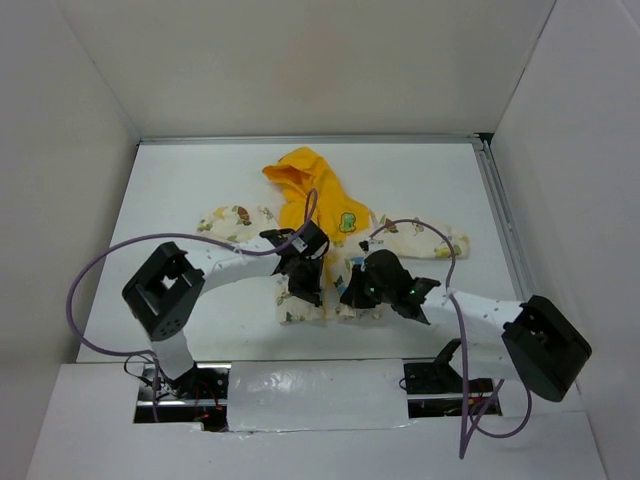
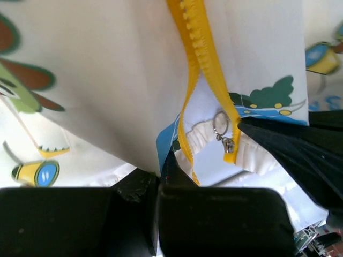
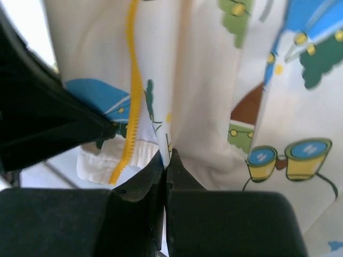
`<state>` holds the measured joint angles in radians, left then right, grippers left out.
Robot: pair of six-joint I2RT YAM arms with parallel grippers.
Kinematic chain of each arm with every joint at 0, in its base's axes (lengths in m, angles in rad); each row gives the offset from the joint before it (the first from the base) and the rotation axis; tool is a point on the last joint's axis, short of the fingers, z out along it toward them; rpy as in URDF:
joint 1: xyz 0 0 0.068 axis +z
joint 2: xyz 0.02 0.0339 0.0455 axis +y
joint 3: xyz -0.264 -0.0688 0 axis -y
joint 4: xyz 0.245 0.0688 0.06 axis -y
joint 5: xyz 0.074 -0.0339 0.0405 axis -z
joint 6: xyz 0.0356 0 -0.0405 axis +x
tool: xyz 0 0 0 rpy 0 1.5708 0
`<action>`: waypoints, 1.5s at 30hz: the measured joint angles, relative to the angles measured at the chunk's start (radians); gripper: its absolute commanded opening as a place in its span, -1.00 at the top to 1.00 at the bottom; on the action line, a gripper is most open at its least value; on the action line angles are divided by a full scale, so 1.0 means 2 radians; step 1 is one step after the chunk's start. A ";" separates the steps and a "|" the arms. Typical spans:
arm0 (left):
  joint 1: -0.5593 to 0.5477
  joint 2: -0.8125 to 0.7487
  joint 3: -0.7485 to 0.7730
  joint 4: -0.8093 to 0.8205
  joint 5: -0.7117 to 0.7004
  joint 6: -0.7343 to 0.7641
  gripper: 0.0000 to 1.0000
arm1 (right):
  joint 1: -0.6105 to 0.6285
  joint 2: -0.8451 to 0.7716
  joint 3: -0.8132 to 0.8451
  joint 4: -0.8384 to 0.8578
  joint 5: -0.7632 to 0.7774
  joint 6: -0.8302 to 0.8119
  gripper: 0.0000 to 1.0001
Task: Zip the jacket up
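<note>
The jacket (image 1: 330, 215) lies flat mid-table, yellow hood at the far end, printed cream body and sleeves towards me. My left gripper (image 1: 303, 287) is shut on the hem of the jacket's left front panel (image 2: 107, 80), beside the yellow zipper tape (image 2: 201, 53). The metal zipper slider (image 2: 228, 142) with its ring pull sits at the tape's lower end. My right gripper (image 1: 357, 292) is shut on a fold of the right front panel (image 3: 203, 96), just right of the other yellow zipper tape (image 3: 131, 107). The two grippers are close together at the jacket's bottom edge.
White walls enclose the table (image 1: 180, 180) on three sides, with a metal rail (image 1: 500, 220) along the right. A purple cable (image 1: 100, 260) loops from the left arm and another (image 1: 420, 225) arcs over the right sleeve. The other gripper's black body shows in each wrist view (image 2: 300, 155) (image 3: 37, 118).
</note>
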<state>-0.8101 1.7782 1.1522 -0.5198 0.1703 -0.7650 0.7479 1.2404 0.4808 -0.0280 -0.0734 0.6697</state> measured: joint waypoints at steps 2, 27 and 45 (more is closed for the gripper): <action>0.000 -0.024 -0.010 -0.002 -0.003 -0.001 1.00 | 0.000 -0.025 -0.026 0.045 -0.018 -0.009 1.00; 0.007 -0.250 -0.146 0.104 -0.031 0.013 0.50 | -0.018 -0.115 -0.091 0.227 -0.083 -0.056 1.00; 0.001 -0.225 -0.146 0.080 0.002 0.032 -0.99 | -0.018 -0.078 -0.081 0.206 -0.075 -0.052 1.00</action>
<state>-0.8078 1.3289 0.8597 -0.3588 0.1753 -0.7010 0.7124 1.0847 0.3191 0.3847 -0.2234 0.5655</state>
